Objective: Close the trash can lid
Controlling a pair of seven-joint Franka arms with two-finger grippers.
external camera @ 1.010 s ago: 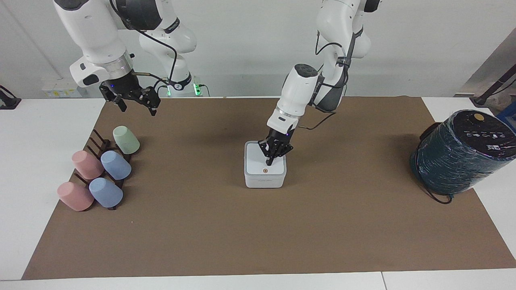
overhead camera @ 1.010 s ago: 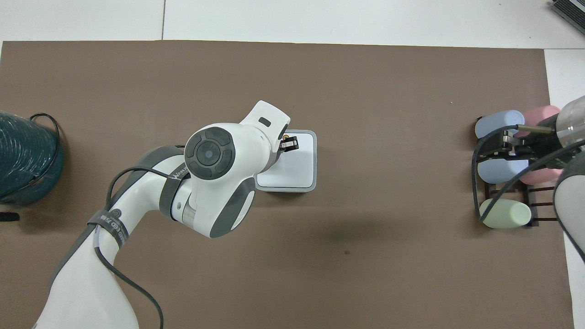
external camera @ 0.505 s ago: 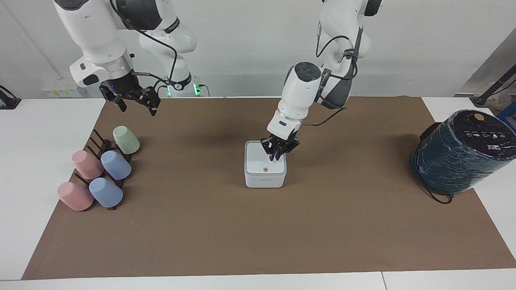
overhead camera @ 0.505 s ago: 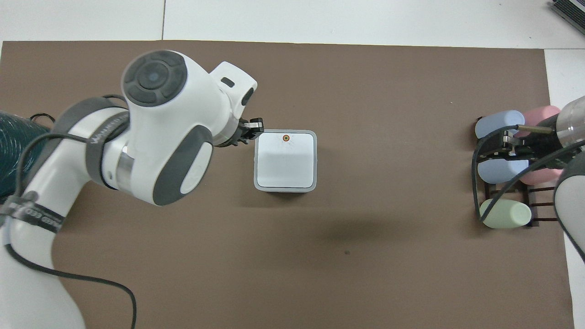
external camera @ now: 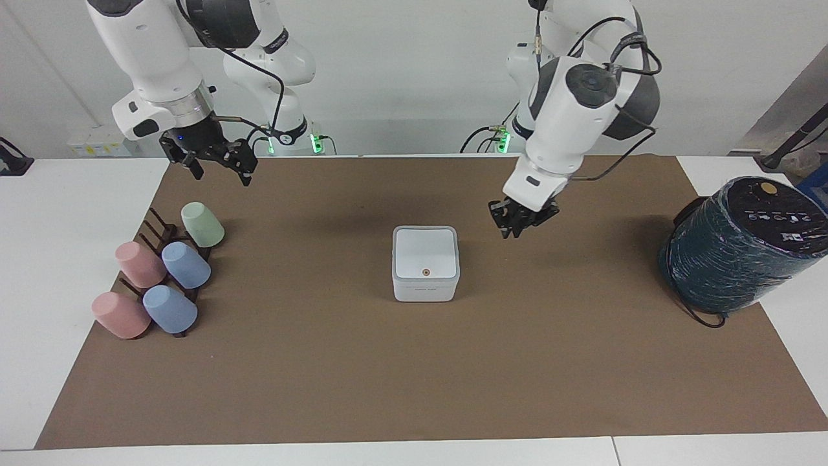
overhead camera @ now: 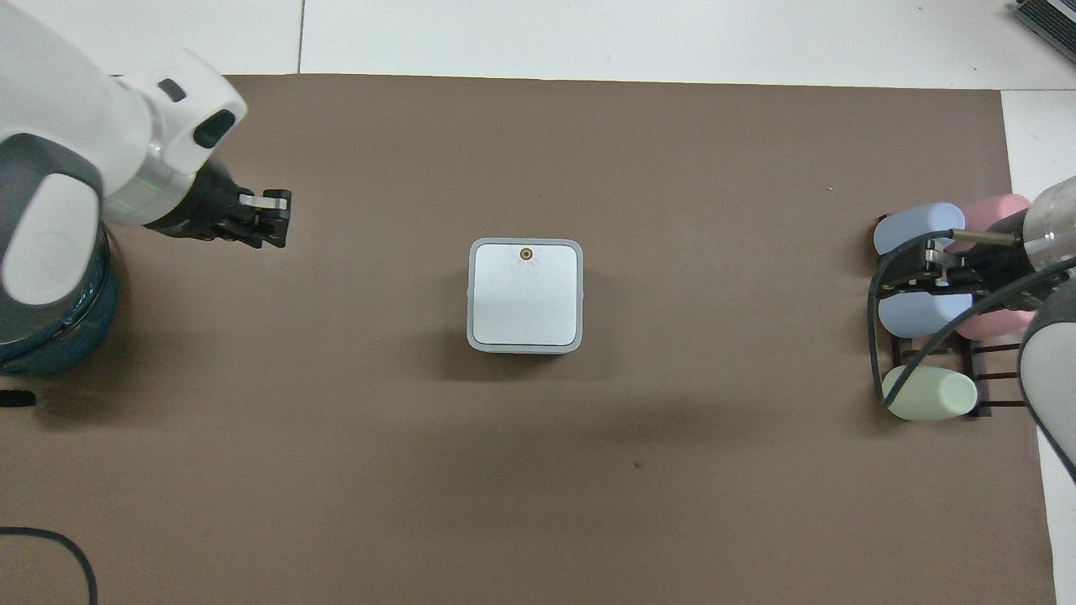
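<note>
Both claws hover clear of the shut lid (external camera: 425, 252).

No text was readable; small grey print on the trash can (external camera: 425, 292) front was too small to read.

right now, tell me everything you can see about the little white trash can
The small white square plastic trash can has rounded corners and faint grey text on its front. Its white hinged lid lies flat and shut, a small orange dot on top near the front edge. It stands upright on the brown mat, mid-table. Nothing touches it; the left pincer hangs in the air off toward the left arm's end.
</note>
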